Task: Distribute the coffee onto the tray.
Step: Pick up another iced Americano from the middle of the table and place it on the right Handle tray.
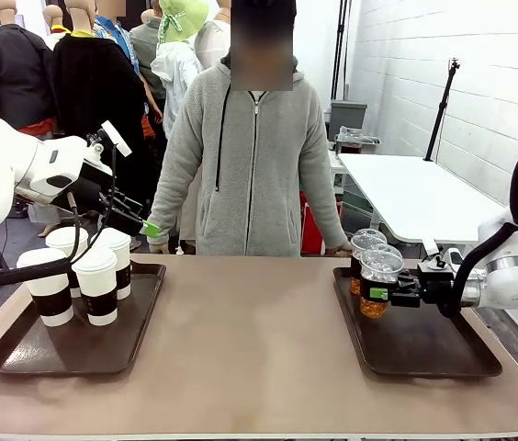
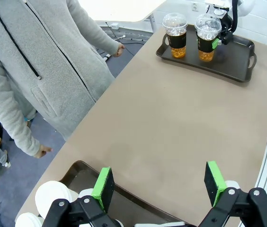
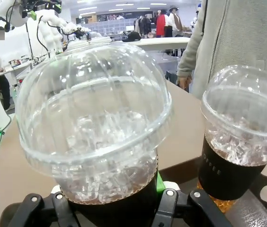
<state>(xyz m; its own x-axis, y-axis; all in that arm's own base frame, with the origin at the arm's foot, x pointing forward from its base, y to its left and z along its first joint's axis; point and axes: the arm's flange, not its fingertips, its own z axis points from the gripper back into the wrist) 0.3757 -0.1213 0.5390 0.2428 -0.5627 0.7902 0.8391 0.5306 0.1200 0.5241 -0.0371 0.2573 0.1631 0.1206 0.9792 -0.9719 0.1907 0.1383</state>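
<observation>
the right gripper (image 1: 380, 294) is clamped on the black sleeve of an iced cup (image 1: 378, 280) with a clear dome lid and amber drink, held just over the right tray (image 1: 424, 349) at its end nearer the person (image 1: 254, 156). from the right wrist, the gripper's jaws close around that cup (image 3: 93, 127) at the sleeve, and a second iced cup (image 3: 242, 137) stands just beside it on the same tray, nearer the person. from the front, the second cup (image 1: 365, 250) sits partly behind the held one.

the left gripper (image 1: 149, 227) hangs above the left tray (image 1: 29, 354), off its far corner, jaws wide apart and holding nothing; its green pads (image 2: 104, 188) show with bare table (image 2: 171, 132) between them. four white lidded paper cups (image 1: 80, 266) with black sleeves stand grouped on the left tray's far half. the two trays lie well apart, at opposite ends of the table.
</observation>
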